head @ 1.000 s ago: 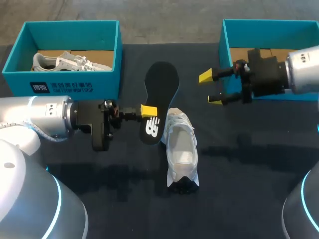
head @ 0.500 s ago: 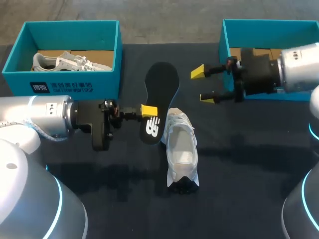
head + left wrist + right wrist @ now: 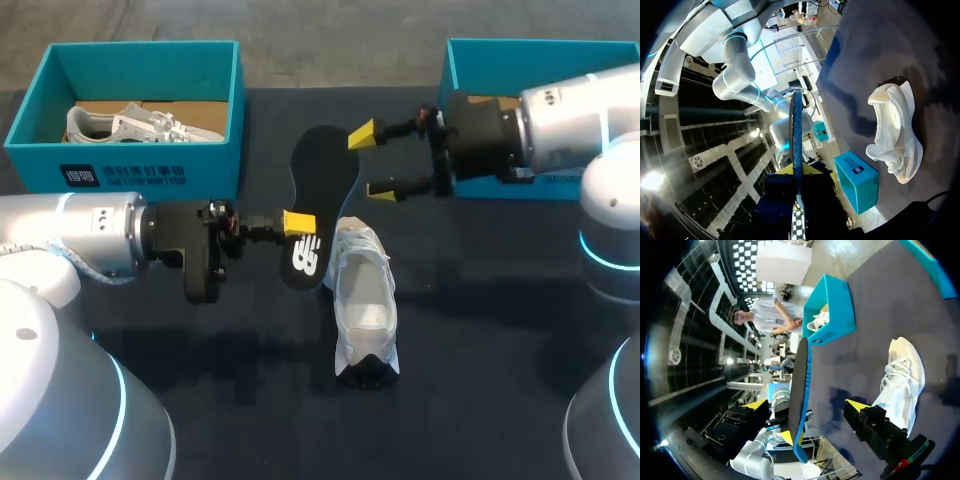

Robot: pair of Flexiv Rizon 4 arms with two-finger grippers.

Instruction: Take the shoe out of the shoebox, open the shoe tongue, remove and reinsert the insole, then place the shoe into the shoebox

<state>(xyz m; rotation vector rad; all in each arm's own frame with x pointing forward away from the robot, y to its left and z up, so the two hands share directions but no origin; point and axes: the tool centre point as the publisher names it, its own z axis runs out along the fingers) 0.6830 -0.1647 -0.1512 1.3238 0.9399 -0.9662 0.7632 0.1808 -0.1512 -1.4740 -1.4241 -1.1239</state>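
Black on its upper face and blue along its rim, the insole [image 3: 322, 170] is out of the shoe and held up off the counter [image 3: 500, 330] near the middle. My left hand [image 3: 298, 222] comes in from the left and pinches it at the printed heel end. In the left wrist view the insole [image 3: 796, 125] rises edge-on, straight up from between the yellow tips of that hand [image 3: 797, 172], both fingers pressed against its two faces. My right hand [image 3: 372, 162] reaches in from the right with its fingers spread wide. One yellow tip sits just beside the insole's toe end and the other is lower, toward the shoe. From the right wrist view the insole [image 3: 799, 390] stands in the gap of the right hand [image 3: 806, 405], and I see neither tip touching it. The white shoe [image 3: 362, 300] rests on the counter just beside the insole's heel end, its opening facing up and its laces loose. It is well apart from both boxes. The left shoebox [image 3: 220, 160], teal, sits at the far left of the counter with a second shoe [image 3: 140, 124] lying inside it on brown cardboard. The right shoebox [image 3: 445, 75], also teal, sits at the far right, partly hidden behind my right arm.
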